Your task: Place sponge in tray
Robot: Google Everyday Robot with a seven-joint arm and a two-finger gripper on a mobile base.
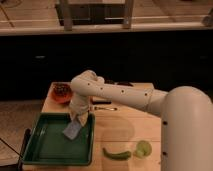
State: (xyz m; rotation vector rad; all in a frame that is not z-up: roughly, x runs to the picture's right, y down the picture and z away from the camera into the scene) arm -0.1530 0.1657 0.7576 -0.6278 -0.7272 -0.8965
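Observation:
The dark green tray (pixel 42 148) lies at the front left of the wooden table. The light blue sponge (pixel 72 130) hangs tilted over the tray's right half, just above its floor. My gripper (pixel 79 118) points down over the tray's far right part and is part open at the sponge's upper edge. My white arm (pixel 125 95) reaches in from the right across the table.
A small orange bowl (pixel 62 93) stands at the table's back left, behind the tray. A green chili pepper (pixel 117 154) and a green round fruit (pixel 143 148) lie at the front right. A fork-like utensil (pixel 104 107) lies mid-table.

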